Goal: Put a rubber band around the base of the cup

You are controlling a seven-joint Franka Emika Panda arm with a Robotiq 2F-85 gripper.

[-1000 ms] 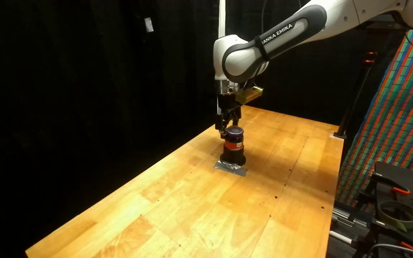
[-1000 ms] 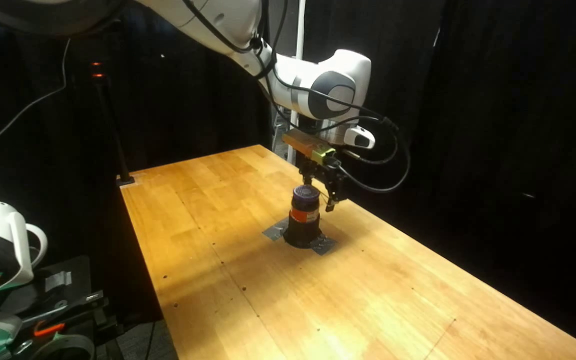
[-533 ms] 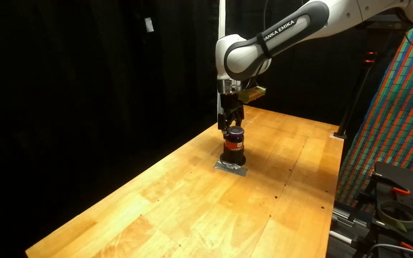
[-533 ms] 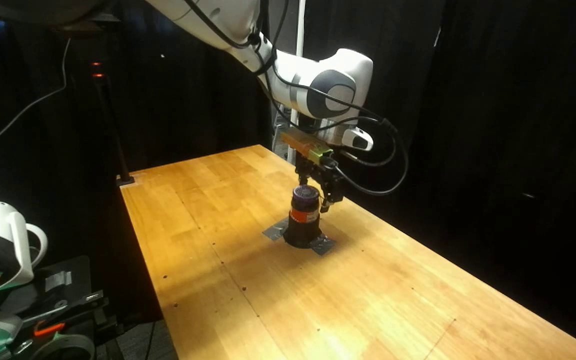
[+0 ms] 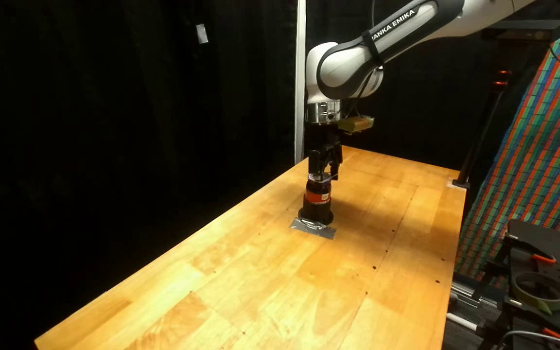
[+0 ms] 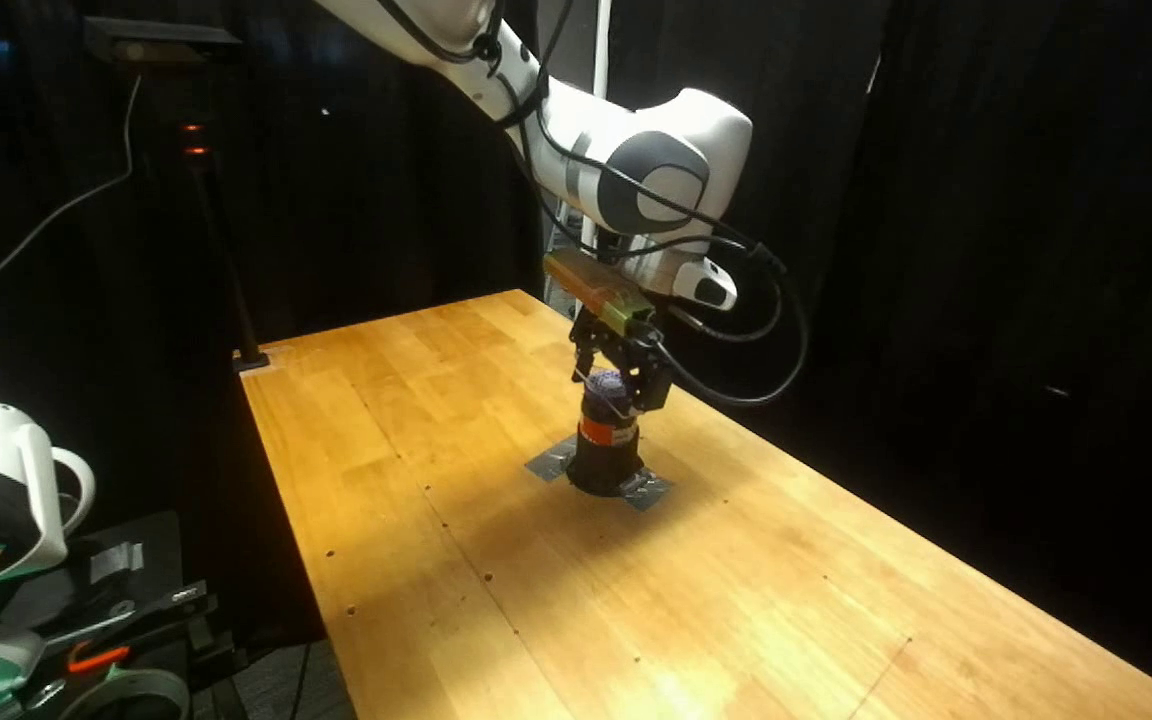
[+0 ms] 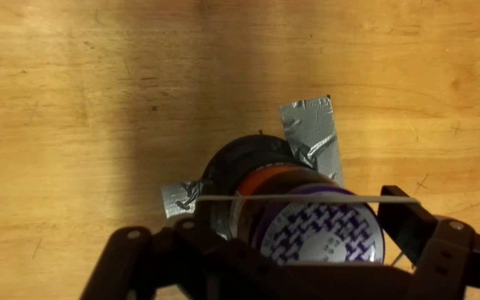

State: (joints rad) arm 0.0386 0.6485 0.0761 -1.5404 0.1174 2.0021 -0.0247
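- Near mid-frame in an exterior view, the gripper (image 5: 324, 178) now sits farther right, partly hiding the top of the cup (image 5: 318, 198).
- The rubber band (image 7: 306, 198) now shows across that top.
- At upper right, the arm (image 5: 396, 31) stands higher, uncovering more of a dark box (image 5: 525, 33).

The place is looking like a robotics lab. In both exterior views a jointed white arm (image 5: 343, 73) is hanging over a wooden table (image 5: 241, 291), black curtains (image 5: 114, 170) are hanging behind, silver tape (image 5: 313, 229) is sticking to the table near five o'clock, and a bar-shaped device (image 6: 161, 45) is sitting above a slim post (image 6: 226, 255) at two or ten o'clock. In an exterior view, lettering (image 5: 393, 25) on the arm is reading "EMIKA" at one o'clock, and a tape roll (image 5: 557, 304) is resting on a dark stand (image 5: 540, 238) at four.
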